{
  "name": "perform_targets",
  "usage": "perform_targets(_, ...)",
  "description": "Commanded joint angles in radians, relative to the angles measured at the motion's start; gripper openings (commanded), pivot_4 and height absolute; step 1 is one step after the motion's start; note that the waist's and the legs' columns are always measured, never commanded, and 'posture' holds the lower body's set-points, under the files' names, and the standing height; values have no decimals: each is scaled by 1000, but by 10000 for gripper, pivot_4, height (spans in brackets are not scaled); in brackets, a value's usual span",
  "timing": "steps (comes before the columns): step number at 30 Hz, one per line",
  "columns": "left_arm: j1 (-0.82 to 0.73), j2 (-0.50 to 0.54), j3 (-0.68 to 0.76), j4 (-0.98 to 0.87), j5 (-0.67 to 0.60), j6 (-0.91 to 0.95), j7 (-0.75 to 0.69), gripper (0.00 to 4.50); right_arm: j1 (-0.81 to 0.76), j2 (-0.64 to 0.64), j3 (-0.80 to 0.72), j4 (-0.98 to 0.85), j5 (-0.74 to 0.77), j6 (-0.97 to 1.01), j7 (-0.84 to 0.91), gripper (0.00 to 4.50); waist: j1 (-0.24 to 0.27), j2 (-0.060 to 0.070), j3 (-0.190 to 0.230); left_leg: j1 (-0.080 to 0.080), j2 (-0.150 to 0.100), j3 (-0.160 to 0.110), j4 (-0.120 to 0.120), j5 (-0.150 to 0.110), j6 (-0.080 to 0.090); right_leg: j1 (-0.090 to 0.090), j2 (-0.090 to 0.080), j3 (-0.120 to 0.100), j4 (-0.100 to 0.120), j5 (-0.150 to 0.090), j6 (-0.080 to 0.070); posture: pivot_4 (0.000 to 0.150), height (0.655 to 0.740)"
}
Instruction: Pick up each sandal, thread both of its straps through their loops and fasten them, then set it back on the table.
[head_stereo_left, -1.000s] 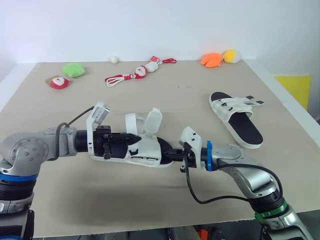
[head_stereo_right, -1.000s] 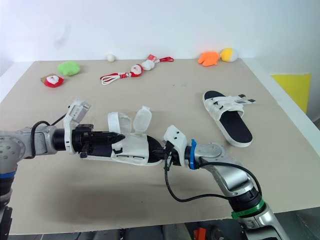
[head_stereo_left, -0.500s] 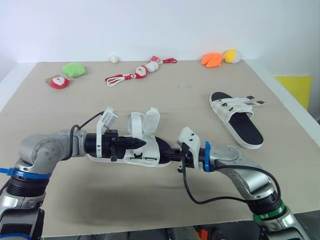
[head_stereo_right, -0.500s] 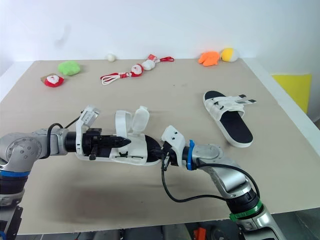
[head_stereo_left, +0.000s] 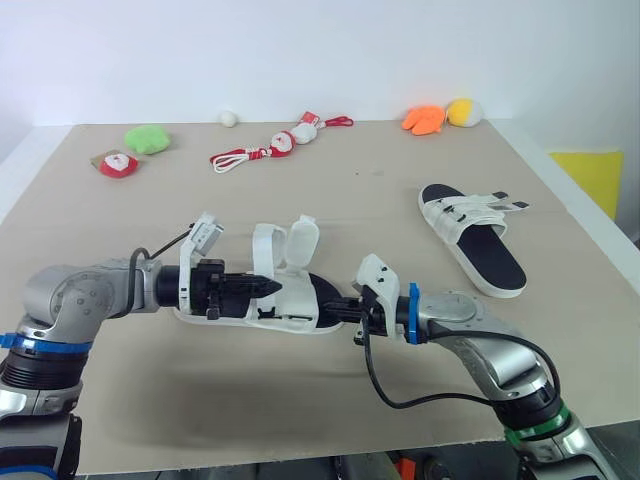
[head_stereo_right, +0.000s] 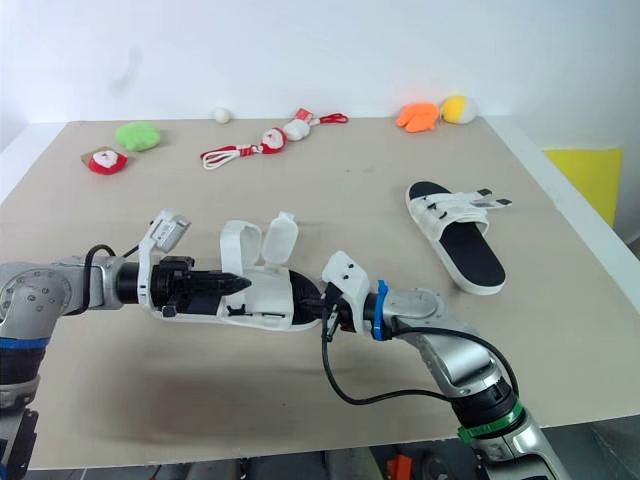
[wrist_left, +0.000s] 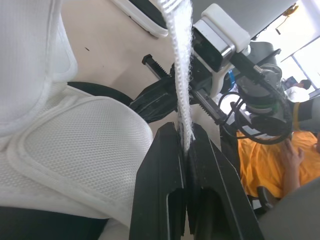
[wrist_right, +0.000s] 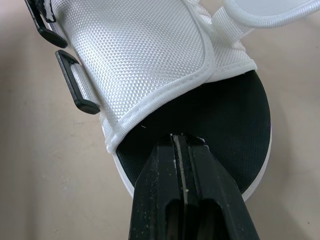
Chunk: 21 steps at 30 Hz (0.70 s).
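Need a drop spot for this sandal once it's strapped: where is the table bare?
Bare: the broad middle between the held sandal and the red cord toys, and left, this side of the green plush. Crowded: far edge, and right by the second sandal.

White near sandal (head_stereo_left: 297, 303), straps (head_stereo_left: 301, 241) standing open, far sandal (head_stereo_left: 482, 243) lying flat

On my feed the near sandal (head_stereo_left: 295, 318) is white with a black footbed (its strap (wrist_left: 181, 75) a fine woven mesh). The far sandal (head_stereo_left: 490, 255) matches. The left pincer (head_stereo_left: 275, 288) and right pincer (head_stereo_left: 337, 308) are black, the bench (head_stereo_left: 380, 200) tan.
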<state>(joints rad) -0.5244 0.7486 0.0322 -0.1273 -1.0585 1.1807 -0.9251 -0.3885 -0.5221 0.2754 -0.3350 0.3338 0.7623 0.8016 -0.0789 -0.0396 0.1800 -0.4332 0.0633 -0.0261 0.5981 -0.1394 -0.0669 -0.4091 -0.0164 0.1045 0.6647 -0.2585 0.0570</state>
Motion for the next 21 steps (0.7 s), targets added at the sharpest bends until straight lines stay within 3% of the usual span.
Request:
perform_targets(1,2,5,3,-25,22,-9,-13,123,12,4,31,0,-5,15,-2,0,0,0,0,0,0,0,0,0,0,0,0,0,0,0,0,1500,7400)
perform_targets(21,61,-49,-12,-96,59,-26,26,123,7,16,30,0,-6,20,-7,0,0,0,0,0,0,-1,0,0,0,1,0,0,0,0,0,1500,7400)
